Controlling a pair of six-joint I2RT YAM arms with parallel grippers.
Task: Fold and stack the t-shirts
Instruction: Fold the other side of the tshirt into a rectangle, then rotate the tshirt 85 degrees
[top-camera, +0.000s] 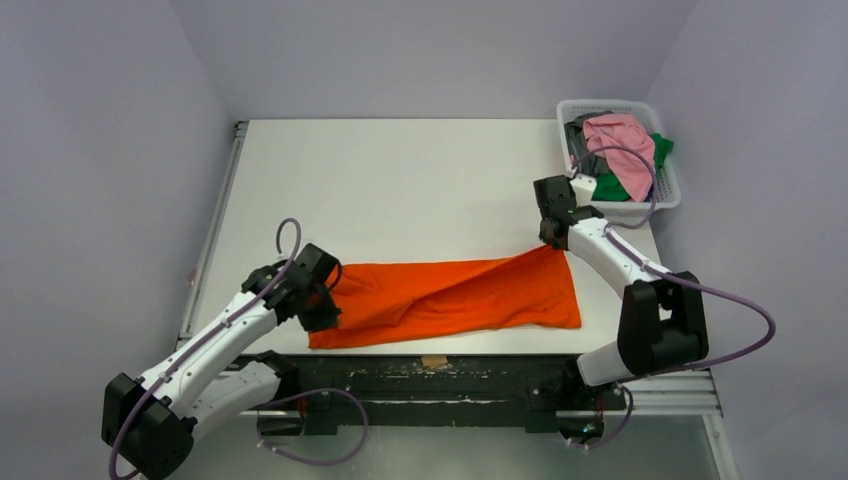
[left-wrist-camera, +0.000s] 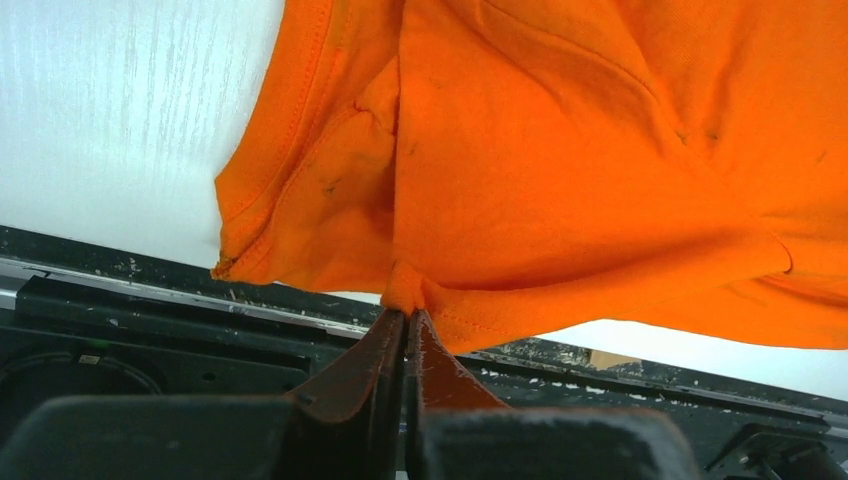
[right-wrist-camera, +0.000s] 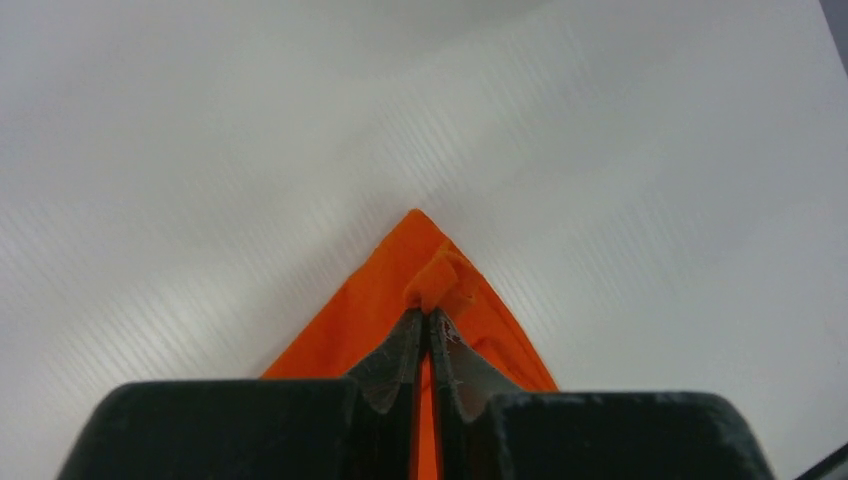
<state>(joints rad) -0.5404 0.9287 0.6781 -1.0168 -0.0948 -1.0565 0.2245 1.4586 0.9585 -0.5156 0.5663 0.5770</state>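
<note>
The white slotted basket (top-camera: 604, 103) sits at the far right corner of the desk (top-camera: 400, 180), and it is filled to about its rim. On top lies a pink t-shirt (top-camera: 622, 140), crumpled. A green t-shirt (top-camera: 612, 187) shows under it at the basket's near end and again at its right wall. A grey t-shirt (top-camera: 580, 140) is bunched against the left wall. A lilac cable (top-camera: 610, 148) from the right arm arcs across the pile.

Outside the basket, nearer the arms and to the left of it, the orange t-shirt (top-camera: 450, 295) lies stretched in a long band along the desk's front edge. Its end towards the basket rises to a point, and creases run from that point along the cloth.

The right hand (top-camera: 552, 238) stands just in front of the basket's near left corner. Its wrist view shows the hand (right-wrist-camera: 428, 312) closed tight on that raised orange corner, a small fold of cloth sticking up past the tips.

The left hand (top-camera: 325, 290) is at the shirt's other end, well apart from the basket. Its wrist view shows that hand (left-wrist-camera: 405, 315) pinched narrow on the stitched hem, with the sleeve hanging loose beside it and small dark specks on the fabric.
</note>
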